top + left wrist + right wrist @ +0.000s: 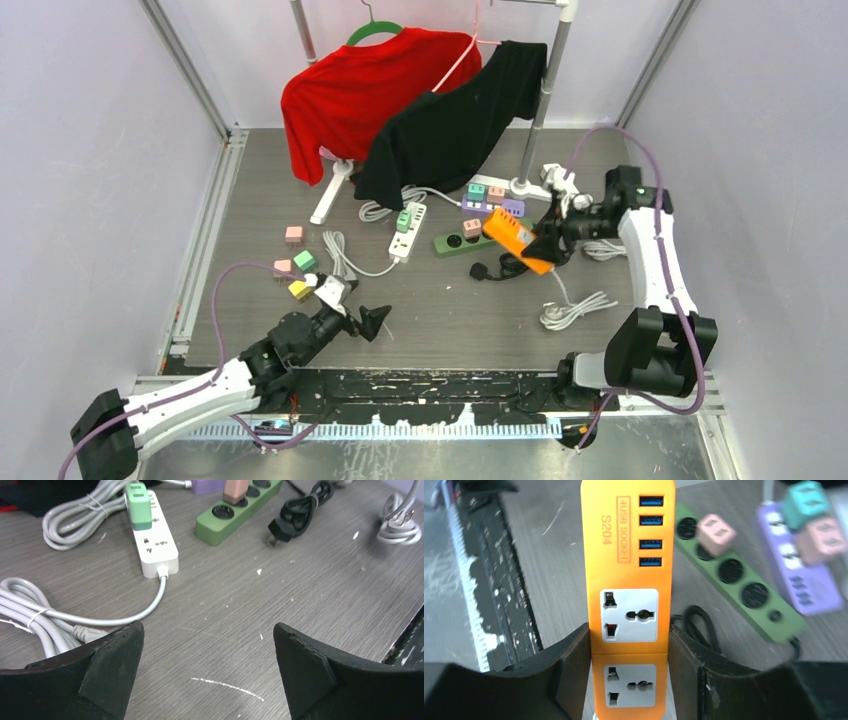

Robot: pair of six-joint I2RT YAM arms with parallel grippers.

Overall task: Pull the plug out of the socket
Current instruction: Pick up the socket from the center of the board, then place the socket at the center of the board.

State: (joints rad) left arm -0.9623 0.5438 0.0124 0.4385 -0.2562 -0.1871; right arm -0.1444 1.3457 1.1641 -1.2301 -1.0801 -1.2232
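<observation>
My right gripper (pixel 629 641) (pixel 548 250) is shut on an orange socket strip (pixel 629 555) (pixel 516 238), gripping its sides and holding it tilted above the table. Both outlets and the USB ports that show on it are empty. On the table, a green cube plug (pixel 138 505) (pixel 403 220) sits in the white strip (pixel 156 550), and a pink cube plug (pixel 716 528) (pixel 472 227) sits in the green strip (pixel 744 587). At the near left, my left gripper (pixel 207 640) (pixel 356 312) hovers low over bare table, open and holding nothing.
A purple strip (pixel 804 580) carries teal and pink cubes. Loose pink, green and yellow cubes (pixel 299 290) lie by my left arm. White cord bundles (pixel 30 615) (pixel 575 310) and a black plug cord (pixel 295 512) lie about. A rack with red and black shirts (pixel 440 120) stands behind.
</observation>
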